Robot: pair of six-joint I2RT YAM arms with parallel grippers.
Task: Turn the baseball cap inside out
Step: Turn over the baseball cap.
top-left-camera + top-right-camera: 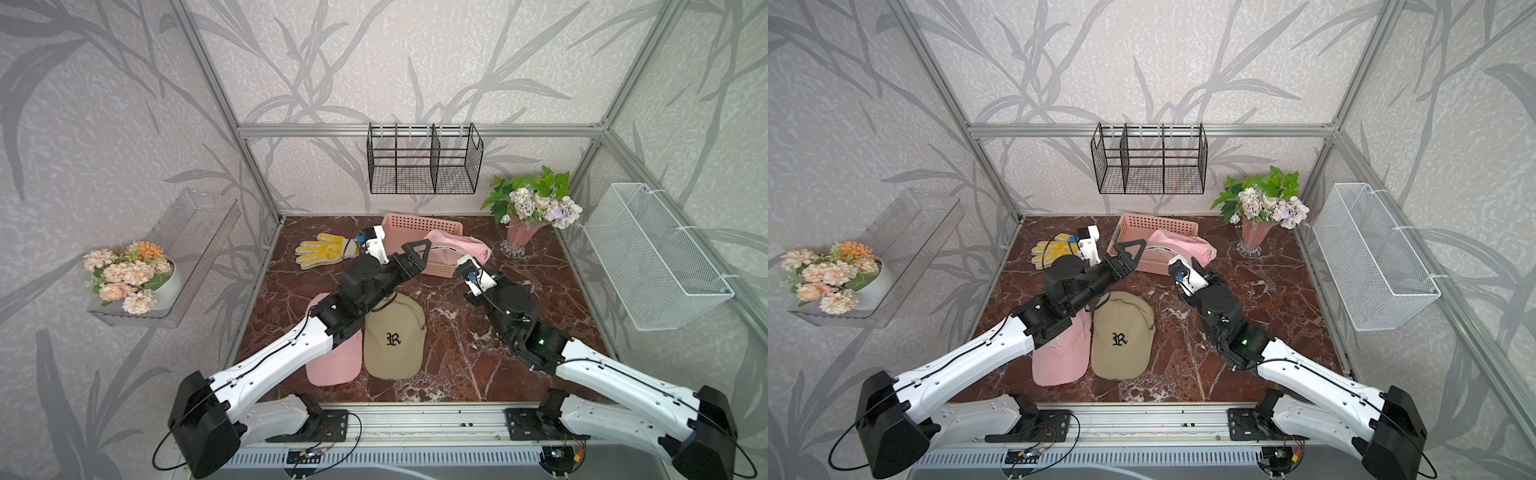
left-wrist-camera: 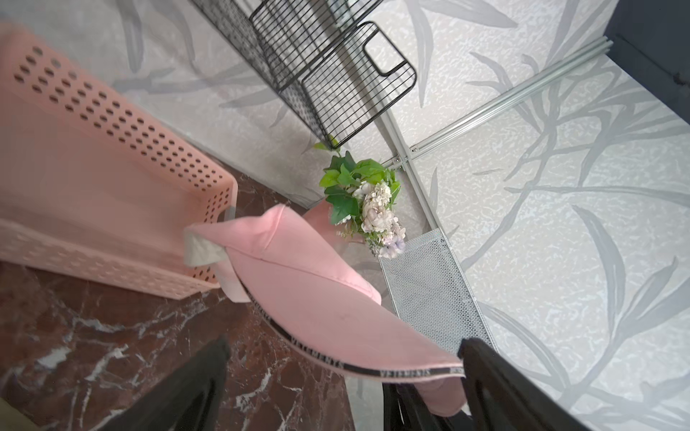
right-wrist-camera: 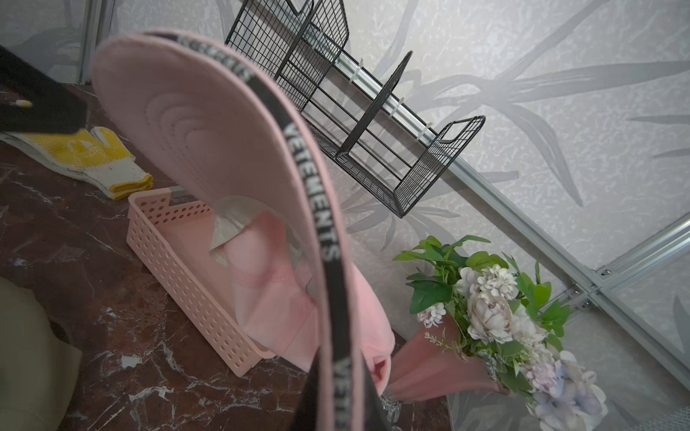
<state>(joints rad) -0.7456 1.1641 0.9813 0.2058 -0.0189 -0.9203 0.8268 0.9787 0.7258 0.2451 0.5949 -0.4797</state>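
- Your work piece is the pink cap (image 1: 473,246). It hangs over the near right corner of the basket (image 1: 415,226), with its crown held up in the air, clear of the rim.
- Your right gripper (image 3: 341,395) is clamped tight on the brim (image 3: 194,141), pinching the edge where the black band (image 3: 310,179) runs.
- Your left gripper (image 2: 345,349) stands wide apart at the same brim edge, on the basket's near side. One finger is right at the fabric, but it grips nothing.
- On progress, I judge the crown at least partly turned, because a pale grey lining patch (image 3: 231,224) shows on it. The folds hide whether every panel is through. What seems left is to push the rest out and set the cap down.
- The cap is soft pink cloth that creases and sags. Its brim is stiff and curved, with rows of stitching, and the woven band carries white lettering.
- The basket is rigid perforated plastic, and the counter (image 1: 457,353) is glossy, dark red and marble-veined.
- On the near side of the basket, a beige cap (image 1: 395,340) and a second pink cap (image 1: 332,365) lie right side out.
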